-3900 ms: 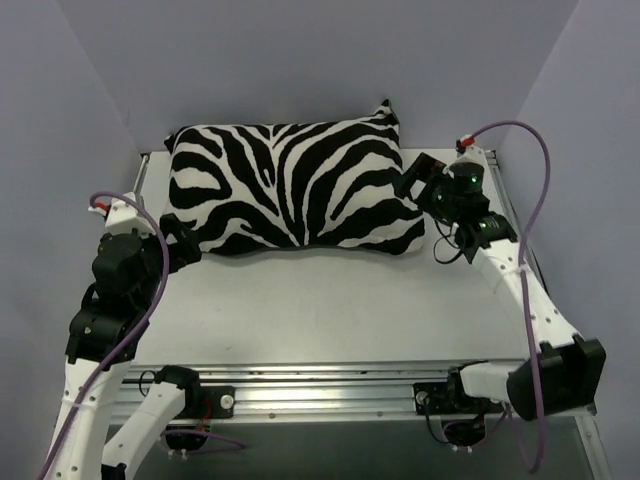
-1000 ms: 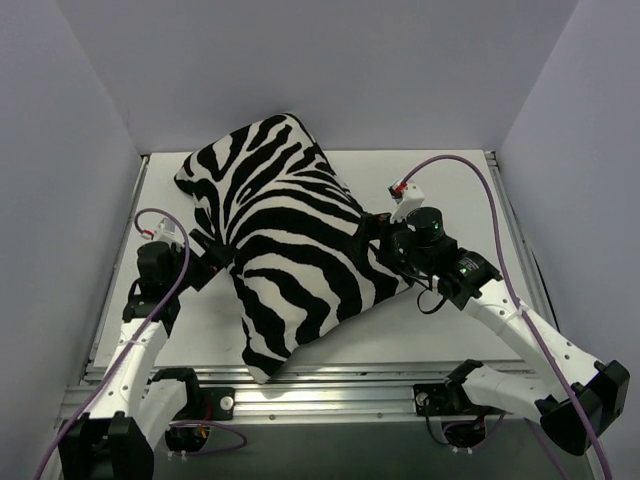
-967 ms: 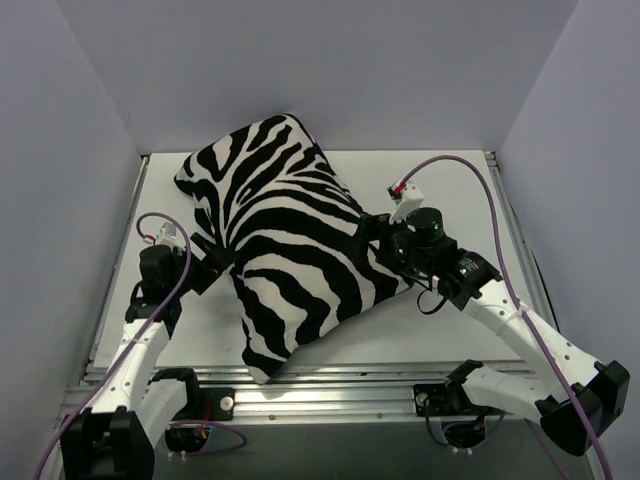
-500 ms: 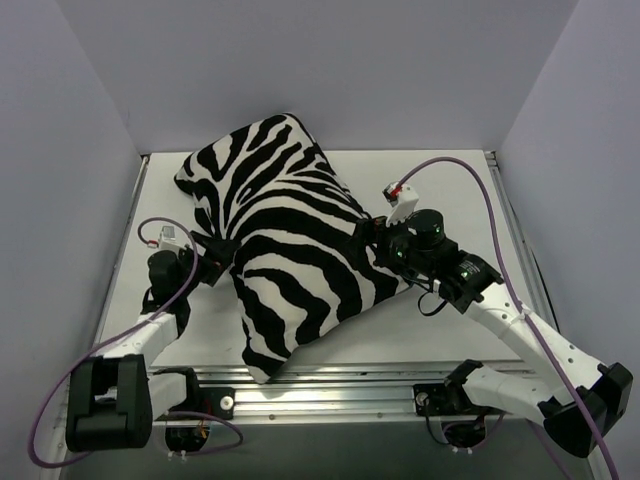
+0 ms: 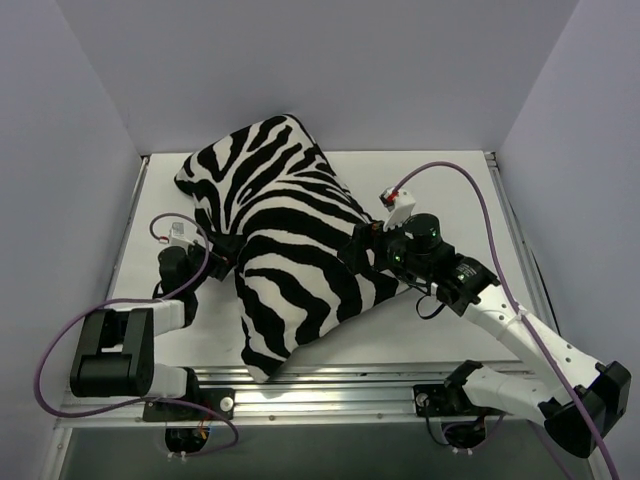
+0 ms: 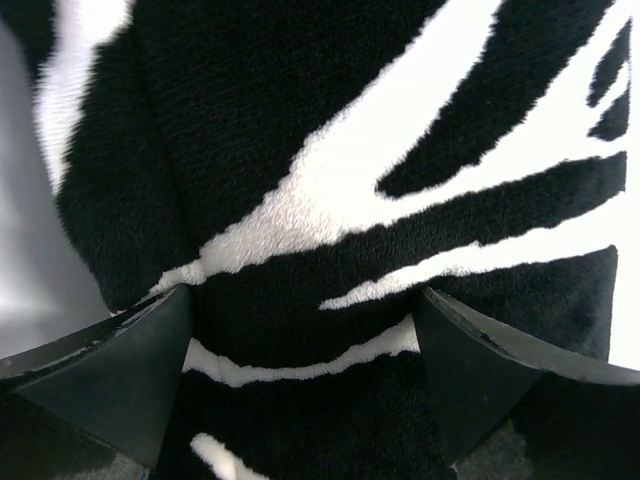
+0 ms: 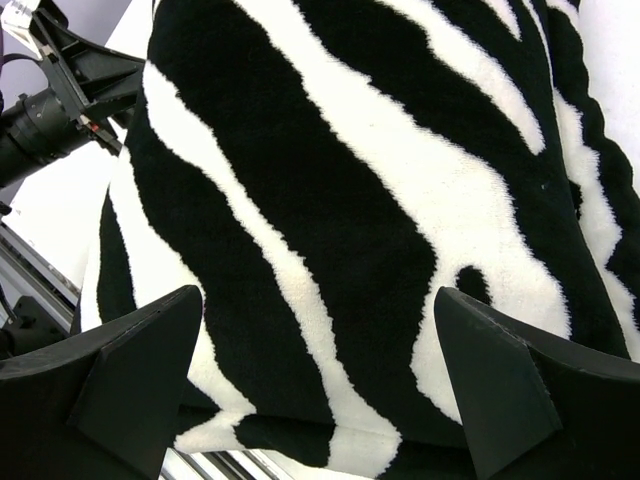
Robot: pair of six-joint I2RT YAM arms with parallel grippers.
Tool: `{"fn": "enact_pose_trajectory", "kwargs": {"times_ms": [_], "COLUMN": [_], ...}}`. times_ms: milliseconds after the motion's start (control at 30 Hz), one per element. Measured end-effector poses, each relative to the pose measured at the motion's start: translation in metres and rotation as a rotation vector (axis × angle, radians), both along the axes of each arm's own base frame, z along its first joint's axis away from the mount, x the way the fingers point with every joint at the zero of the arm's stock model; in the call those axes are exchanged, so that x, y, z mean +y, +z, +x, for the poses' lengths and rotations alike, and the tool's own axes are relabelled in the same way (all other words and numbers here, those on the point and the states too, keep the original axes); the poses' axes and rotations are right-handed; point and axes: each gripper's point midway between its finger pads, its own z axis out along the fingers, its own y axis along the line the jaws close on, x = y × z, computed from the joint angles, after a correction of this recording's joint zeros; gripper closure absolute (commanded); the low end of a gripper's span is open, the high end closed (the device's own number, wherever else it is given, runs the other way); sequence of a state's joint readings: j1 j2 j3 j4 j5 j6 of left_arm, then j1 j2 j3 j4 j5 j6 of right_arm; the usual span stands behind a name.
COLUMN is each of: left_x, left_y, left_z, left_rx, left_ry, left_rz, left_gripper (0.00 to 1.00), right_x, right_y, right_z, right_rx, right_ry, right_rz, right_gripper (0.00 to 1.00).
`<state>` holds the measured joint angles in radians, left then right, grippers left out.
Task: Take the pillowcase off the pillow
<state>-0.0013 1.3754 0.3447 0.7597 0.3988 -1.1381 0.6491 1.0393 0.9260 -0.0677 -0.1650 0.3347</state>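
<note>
The pillowcase (image 5: 285, 240) shows its zebra-striped face and lies diagonally on the table, one end at the back, the other at the front rail. The white pillow is hidden inside it. My left gripper (image 5: 226, 249) is open against the case's left edge; in the left wrist view the striped fabric (image 6: 330, 200) fills the space between the spread fingers of the gripper (image 6: 300, 370). My right gripper (image 5: 362, 250) is open at the case's right edge; in the right wrist view it (image 7: 320, 380) hovers over the zebra fabric (image 7: 350, 180), jaws wide apart.
The white table (image 5: 450, 190) is closed in by walls on three sides. An aluminium rail (image 5: 330, 385) runs along the front edge. Purple cables loop off both arms. The left arm (image 7: 60, 90) shows at the top left of the right wrist view.
The pillow went from lying across the back to lying diagonally. In the last second the left arm folded down and its gripper moved right onto the case's edge; the right gripper edged left.
</note>
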Motion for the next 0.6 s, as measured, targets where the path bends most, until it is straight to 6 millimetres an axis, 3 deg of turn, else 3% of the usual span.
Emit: {"fn": "enact_pose_trajectory", "kwargs": {"times_ms": [100,133,200,233,300,467,600], "left_x": [-0.011,-0.014,-0.018,-0.020,-0.022,-0.024,-0.022], "left_y": [-0.002,-0.001,0.001,0.004,0.012,0.032,0.070], "left_z": [0.006,0.008,0.011,0.011,0.012,0.007,-0.005], "left_rx": [-0.005,-0.009,-0.022,-0.033,-0.059,-0.093,-0.125], "left_ry": [-0.028,-0.036,-0.047,-0.052,-0.057,-0.068,-0.077], "left_rz": [-0.013,-0.019,-0.040,-0.049,-0.068,-0.071,-0.012], "left_gripper": [0.17,0.37,0.59,0.80,0.95,0.98,0.98], "right_x": [-0.001,-0.001,-0.003,-0.004,-0.005,-0.011,-0.018], "right_y": [-0.002,-0.002,-0.002,-0.002,-0.003,-0.007,-0.009], "right_z": [0.001,0.001,0.002,0.002,0.003,0.005,0.005], "right_rx": [0.001,0.000,-0.001,-0.002,-0.004,0.000,0.002], "right_ry": [-0.007,-0.010,-0.018,-0.021,-0.030,-0.055,-0.079], "right_rz": [-0.005,-0.006,-0.010,-0.014,-0.020,-0.048,-0.068], "right_gripper": [0.04,0.04,0.04,0.05,0.05,0.05,0.05]}}
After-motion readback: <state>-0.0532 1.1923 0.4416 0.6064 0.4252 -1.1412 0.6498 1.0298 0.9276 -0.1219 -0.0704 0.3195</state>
